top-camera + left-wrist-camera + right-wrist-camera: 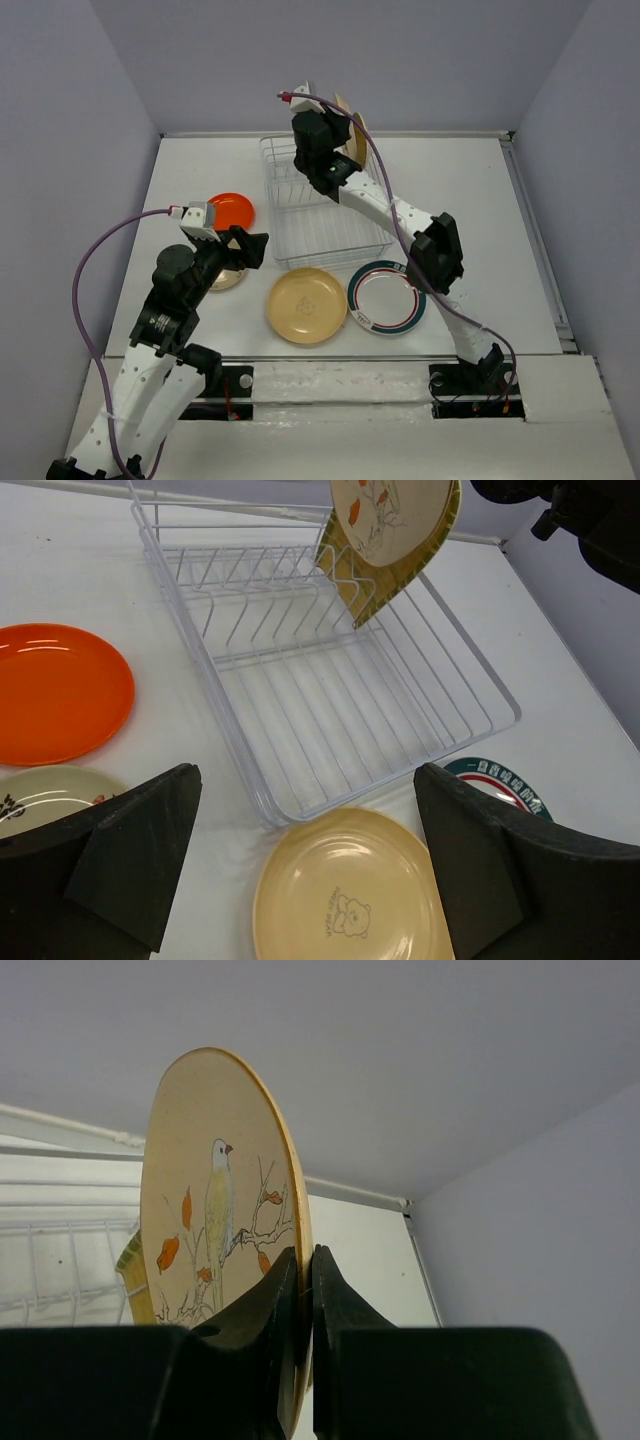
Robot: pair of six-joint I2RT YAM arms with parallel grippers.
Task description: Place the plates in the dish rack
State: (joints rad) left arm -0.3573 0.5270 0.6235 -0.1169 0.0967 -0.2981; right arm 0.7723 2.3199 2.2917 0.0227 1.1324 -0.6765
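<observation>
White wire rack [330, 710] holds one green ribbed plate [372, 592]; right gripper [305, 1258] clamps the floral plate [215, 1220] above it, left gripper [305, 800] open.

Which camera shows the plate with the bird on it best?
The right wrist view: the bird plate shows its painted face clearly, rim pinched by the right gripper. The left wrist view cuts off its upper part; the top external view shows only a thin edge.
</observation>
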